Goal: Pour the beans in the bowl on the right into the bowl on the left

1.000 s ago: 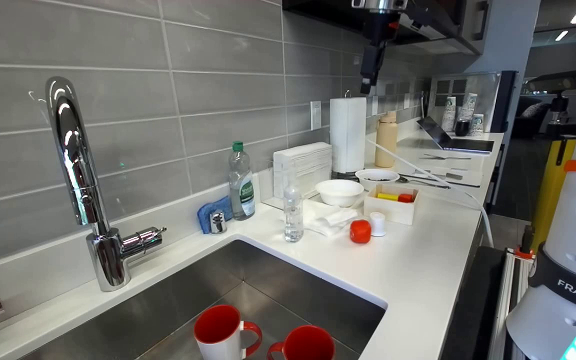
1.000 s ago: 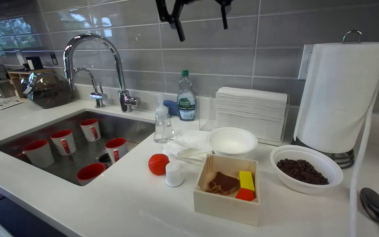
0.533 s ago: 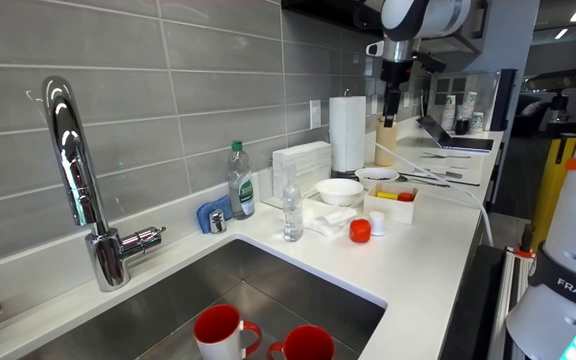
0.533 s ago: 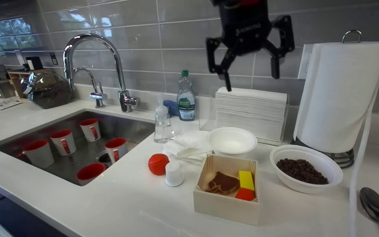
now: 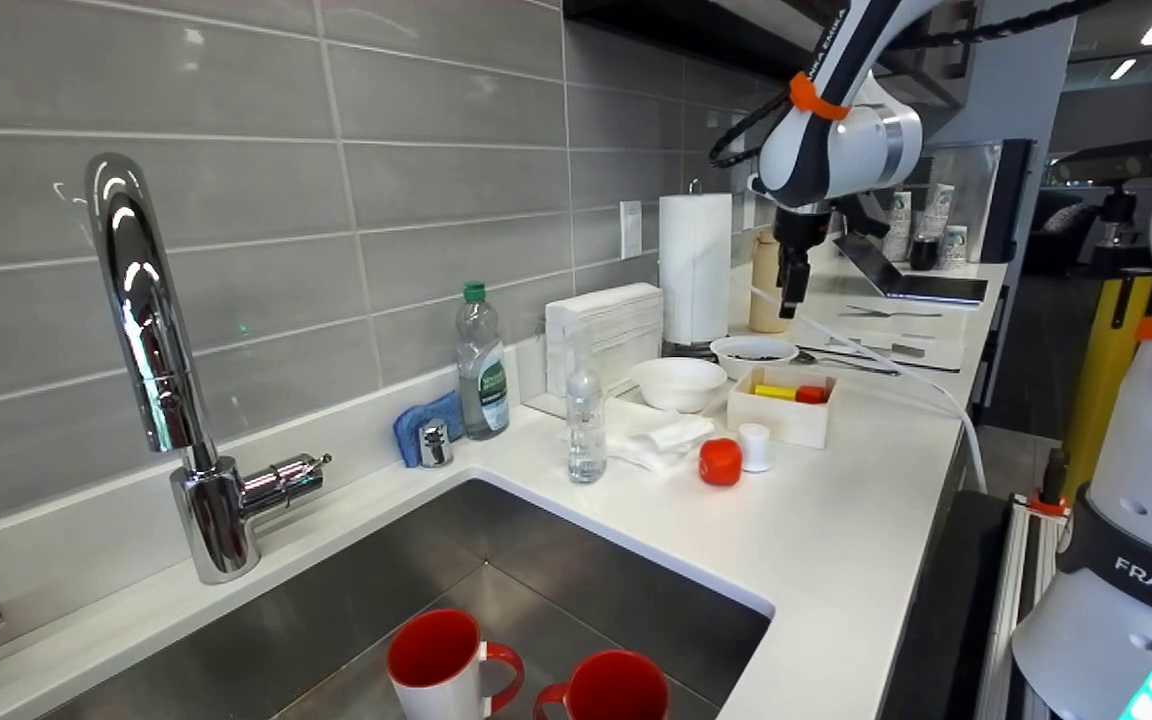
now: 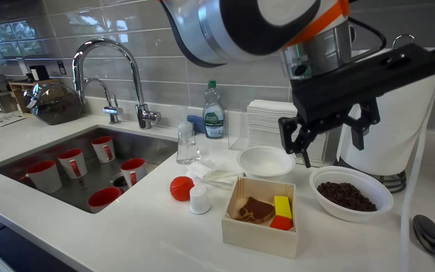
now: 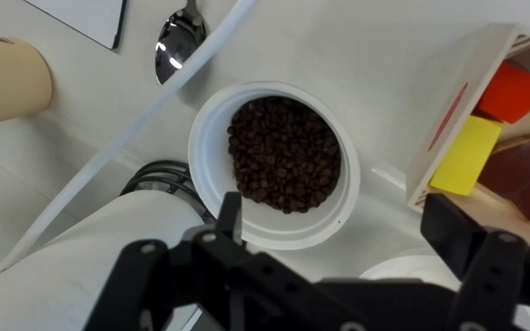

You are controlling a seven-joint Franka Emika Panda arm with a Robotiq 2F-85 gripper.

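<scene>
A white bowl (image 6: 336, 211) holding dark brown beans (image 6: 346, 196) stands in front of the paper towel roll. In the wrist view the bowl (image 7: 288, 232) and its beans (image 7: 285, 154) lie just ahead of the fingers. An empty white bowl (image 6: 266, 162) stands to its left; it also shows in an exterior view (image 5: 678, 385) and partly in the wrist view (image 7: 412, 266). My gripper (image 6: 333, 152) is open and empty, above and between the two bowls, well above the bean bowl's rim. In the wrist view its fingers (image 7: 334, 209) are wide apart and touch nothing visible.
A wooden box (image 6: 259, 243) with toy food stands in front of the bowls. The paper towel roll (image 6: 383, 151) stands behind. A white cable (image 6: 407, 215) and spoons (image 6: 431, 234) are at right. A red ball (image 6: 182, 188), white cup (image 6: 199, 200) and sink (image 6: 100, 166) are left.
My gripper has come down from high above the counter and moved right, toward the bean bowl. It has stayed open. The bowls and other objects have not moved.
</scene>
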